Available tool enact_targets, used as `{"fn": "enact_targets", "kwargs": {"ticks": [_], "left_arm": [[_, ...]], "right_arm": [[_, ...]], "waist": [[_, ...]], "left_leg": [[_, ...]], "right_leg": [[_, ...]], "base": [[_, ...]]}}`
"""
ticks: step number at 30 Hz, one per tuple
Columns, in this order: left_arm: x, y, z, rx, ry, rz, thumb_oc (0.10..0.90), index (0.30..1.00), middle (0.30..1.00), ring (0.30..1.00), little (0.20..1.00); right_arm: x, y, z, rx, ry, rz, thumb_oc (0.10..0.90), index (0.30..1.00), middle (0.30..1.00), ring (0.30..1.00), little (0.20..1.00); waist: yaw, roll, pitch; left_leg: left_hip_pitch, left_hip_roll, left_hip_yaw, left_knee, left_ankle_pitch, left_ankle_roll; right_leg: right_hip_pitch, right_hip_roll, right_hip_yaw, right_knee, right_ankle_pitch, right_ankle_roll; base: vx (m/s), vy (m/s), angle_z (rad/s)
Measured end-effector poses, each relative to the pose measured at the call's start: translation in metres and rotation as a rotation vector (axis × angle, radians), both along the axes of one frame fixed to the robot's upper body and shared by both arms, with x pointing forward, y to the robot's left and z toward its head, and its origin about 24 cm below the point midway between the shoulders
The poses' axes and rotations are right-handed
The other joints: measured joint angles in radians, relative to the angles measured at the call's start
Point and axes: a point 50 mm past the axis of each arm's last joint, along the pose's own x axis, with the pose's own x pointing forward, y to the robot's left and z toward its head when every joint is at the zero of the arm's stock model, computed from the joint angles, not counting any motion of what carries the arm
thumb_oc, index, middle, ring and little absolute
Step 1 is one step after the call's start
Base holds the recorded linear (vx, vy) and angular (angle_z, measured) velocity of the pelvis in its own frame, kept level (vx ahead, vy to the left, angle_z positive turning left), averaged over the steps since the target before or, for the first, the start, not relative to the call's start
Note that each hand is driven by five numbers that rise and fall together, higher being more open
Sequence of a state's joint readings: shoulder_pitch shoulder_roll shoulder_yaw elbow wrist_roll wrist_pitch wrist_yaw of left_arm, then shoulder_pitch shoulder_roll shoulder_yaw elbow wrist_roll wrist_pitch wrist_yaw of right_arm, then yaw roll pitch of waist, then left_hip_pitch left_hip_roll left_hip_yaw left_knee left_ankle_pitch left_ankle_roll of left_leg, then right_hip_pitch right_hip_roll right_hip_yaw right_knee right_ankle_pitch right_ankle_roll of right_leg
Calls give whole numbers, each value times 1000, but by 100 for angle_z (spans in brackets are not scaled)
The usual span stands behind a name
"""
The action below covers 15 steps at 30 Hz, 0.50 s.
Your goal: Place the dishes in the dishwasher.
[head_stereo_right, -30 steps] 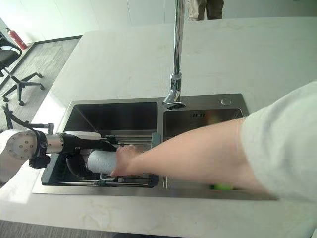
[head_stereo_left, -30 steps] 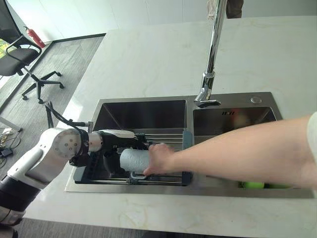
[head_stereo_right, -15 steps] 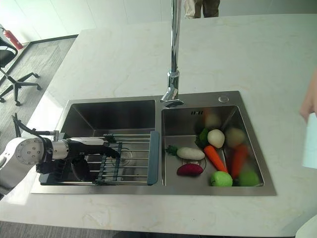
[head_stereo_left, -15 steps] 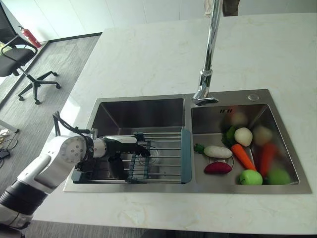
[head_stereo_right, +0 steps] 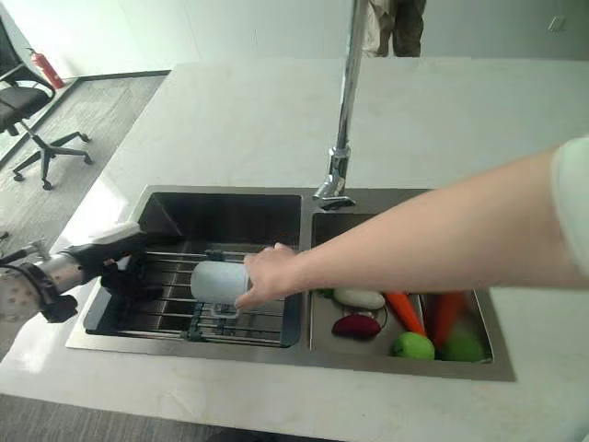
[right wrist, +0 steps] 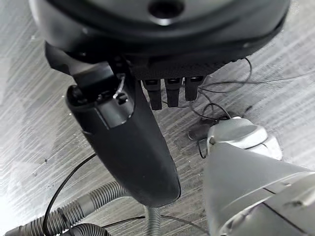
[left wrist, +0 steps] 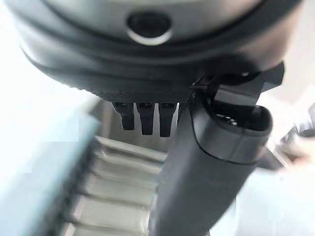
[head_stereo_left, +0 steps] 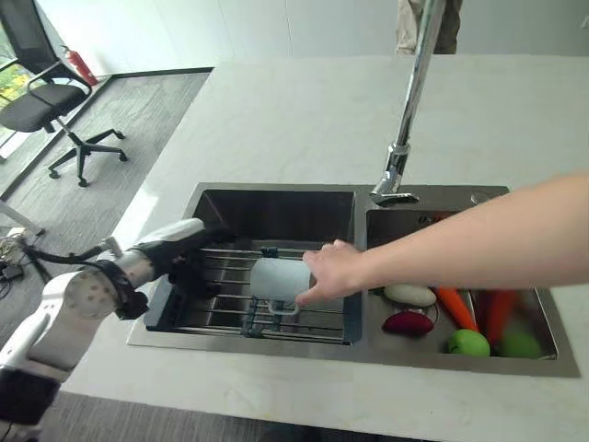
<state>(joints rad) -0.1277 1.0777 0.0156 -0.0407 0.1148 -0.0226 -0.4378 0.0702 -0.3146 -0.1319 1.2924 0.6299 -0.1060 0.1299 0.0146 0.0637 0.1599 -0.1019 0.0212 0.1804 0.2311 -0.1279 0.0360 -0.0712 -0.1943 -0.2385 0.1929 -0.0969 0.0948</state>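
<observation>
Two basins make up the steel sink [head_stereo_left: 276, 198] set in the pale countertop [head_stereo_left: 304, 110], with a tall faucet [head_stereo_right: 343, 110] standing behind the divider. A wire rack [head_stereo_left: 221, 308] is laid across the left basin, and a pale grey cup [head_stereo_left: 279, 279] is held on its side over the rack by a person's hand [head_stereo_left: 329, 273] reaching in from the right. The left hand [head_stereo_left: 189, 261] is seen at the rack's left end, near the cup but apart from it; its fingers are shown spread open beside the thumb in the left wrist view, with nothing gripped. The right hand [right wrist: 133, 132] is pictured above a grey floor, fingers likewise spread open and empty. A carrot [head_stereo_left: 453, 307], a green apple [head_stereo_right: 412, 346] and other vegetables are piled in the right basin.
</observation>
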Motion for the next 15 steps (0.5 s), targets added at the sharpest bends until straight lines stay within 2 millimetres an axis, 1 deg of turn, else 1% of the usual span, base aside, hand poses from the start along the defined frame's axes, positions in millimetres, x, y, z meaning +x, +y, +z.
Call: {"fn": "enact_targets", "kwargs": {"ticks": [1,2,4,6,8,11,13,15], "left_arm": [[0,2,3,-36,-12,5,800,900,900,900,900],[-1,0,5,-108,-15,-10,800,900,900,900,900],[-8,-4,6,-190,-20,-32,800,900,900,900,900],[-16,5,-3,-197,-26,16,800,900,900,900,900],[-19,12,-3,-209,-55,52,800,900,900,900,900],[-24,20,-12,-253,-70,105,800,900,900,900,900],[-25,22,-20,-275,-56,125,800,900,900,900,900],[-26,20,-21,-278,-55,106,800,900,900,900,900]], "right_arm": [[0,1,0,2,0,0,800,900,900,900,900],[0,3,-1,6,-1,0,800,900,900,900,900],[-1,9,-4,20,9,-6,800,900,900,900,900],[-5,11,-5,25,19,-10,800,900,900,900,900],[-9,10,-5,22,28,-15,800,900,900,900,900],[-16,10,-6,20,45,-15,800,900,900,900,900],[-16,10,-6,18,52,6,800,900,900,900,900],[-16,11,-6,19,51,11,800,900,900,900,900]], "waist": [[6,-2,-1],[16,-2,-3],[17,-5,-11],[12,-3,-34],[17,-1,-37],[21,3,-44],[24,4,-48],[24,0,-50]], "left_leg": [[0,-2,-3,2,0,0],[0,-3,-4,4,-1,1],[-2,-4,-6,6,-1,1],[0,-4,-6,5,-2,0],[-3,-3,-9,7,-2,0],[-5,-4,-16,9,-2,1],[-5,-4,-17,9,-2,1],[-5,-4,-19,9,-2,1]], "right_leg": [[3,-2,-3,0,0,0],[5,-4,-4,2,0,0],[5,-5,-6,2,1,1],[5,-4,-4,1,0,1],[6,-4,-8,2,0,1],[9,-5,-16,2,0,0],[9,-5,-16,2,0,0],[9,-5,-17,3,-1,1]], "base": [[21,3,11],[19,4,6],[33,13,2],[18,7,-1],[2,9,4],[1,12,7],[3,1,2],[0,0,0]]}}
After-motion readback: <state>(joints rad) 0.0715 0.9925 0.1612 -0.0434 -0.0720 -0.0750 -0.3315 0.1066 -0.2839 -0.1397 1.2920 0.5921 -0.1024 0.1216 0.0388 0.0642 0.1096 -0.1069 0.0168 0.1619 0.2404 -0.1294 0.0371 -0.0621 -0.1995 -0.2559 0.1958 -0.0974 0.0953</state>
